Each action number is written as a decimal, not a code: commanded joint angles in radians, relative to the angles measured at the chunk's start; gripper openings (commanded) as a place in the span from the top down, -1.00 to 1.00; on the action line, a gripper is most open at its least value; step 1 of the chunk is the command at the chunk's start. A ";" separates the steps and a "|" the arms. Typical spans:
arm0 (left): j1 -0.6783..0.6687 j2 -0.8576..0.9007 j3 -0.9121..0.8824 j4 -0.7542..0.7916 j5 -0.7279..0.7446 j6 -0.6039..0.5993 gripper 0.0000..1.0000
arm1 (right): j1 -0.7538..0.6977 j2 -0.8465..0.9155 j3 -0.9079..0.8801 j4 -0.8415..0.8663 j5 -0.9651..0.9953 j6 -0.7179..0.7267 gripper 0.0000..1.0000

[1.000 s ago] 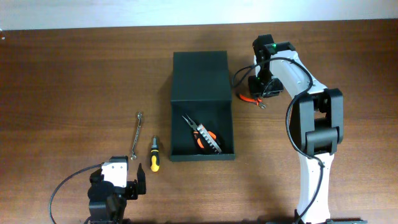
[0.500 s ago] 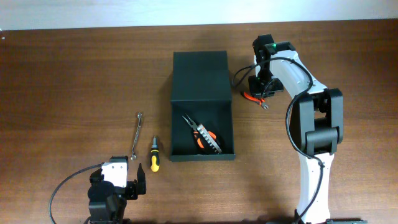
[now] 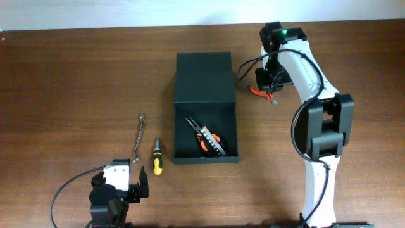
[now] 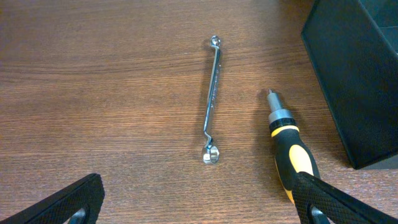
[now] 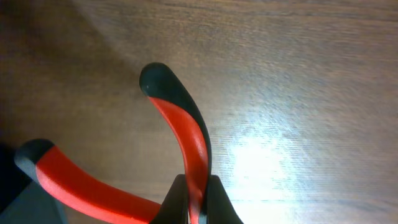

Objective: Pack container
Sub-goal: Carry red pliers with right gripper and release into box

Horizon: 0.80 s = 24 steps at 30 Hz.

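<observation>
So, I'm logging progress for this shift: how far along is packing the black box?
Two done: the orange-handled pliers and a silver-grey tool lie inside the open dark matte rectangular container. In hand: the right tool grips the red-and-black-handled pliers beside the container. Left: the silver wrench and yellow-and-black screwdriver lie on the wooden table by the open left tool; the lid is open.

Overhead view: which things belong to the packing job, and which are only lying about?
Job: container; orange pliers and silver-grey tool inside it; red pliers held by the right tool.
Lying about, untouched, probably packed later: wrench; screwdriver.
</observation>
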<state>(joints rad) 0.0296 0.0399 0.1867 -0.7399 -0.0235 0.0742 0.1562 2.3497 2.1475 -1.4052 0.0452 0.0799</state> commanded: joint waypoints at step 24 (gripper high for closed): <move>0.006 -0.007 -0.005 0.003 0.001 -0.009 -0.98 | 0.439 -0.218 -0.060 -0.124 -0.098 -0.155 0.92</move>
<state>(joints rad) 0.0296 0.0399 0.1867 -0.7399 -0.0235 0.0742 0.5957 2.1548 2.1376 -1.5463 -0.0292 -0.0624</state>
